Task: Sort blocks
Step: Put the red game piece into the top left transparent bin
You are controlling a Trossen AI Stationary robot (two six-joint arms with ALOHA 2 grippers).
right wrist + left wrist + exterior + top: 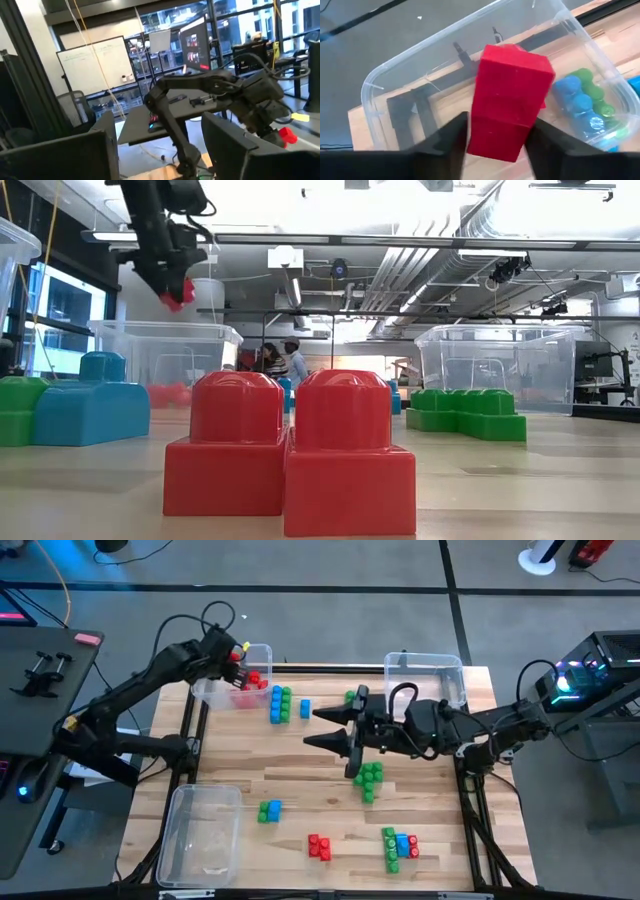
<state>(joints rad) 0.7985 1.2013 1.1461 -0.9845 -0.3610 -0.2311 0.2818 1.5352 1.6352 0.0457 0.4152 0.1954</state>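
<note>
Jaws of the left gripper (495, 137) are seen on either side of a red block (512, 100), which sits between the two dark fingers (447, 145) above a clear bin (262, 652) at the far left of the desk (300, 780); whether the block is clamped or already loose cannot be told. Jaws of the right gripper (322, 726) are held well apart with nothing between them, raised over the middle of the desk and pointing toward the left. Nearest on the desk, at the near edge, a red pair of blocks (319, 846) is seen at the centre, and a cluster of green, blue and red blocks (400, 845) lies to its right. A second clear bin (200, 835) stands at the near left corner. A little farther in, a small green and blue pair (269, 810) lies left of centre, and a green cluster (369, 780) lies just below the right gripper. Farther still, a blue and green stack (280, 703) and a single blue block (305, 709) lie just beside the far-left bin, in which other red blocks (250, 681) are already gathered. A third clear bin (425, 675) stands at the far right. In the low view, people (285, 360) are seen in the room beyond the desk.
</note>
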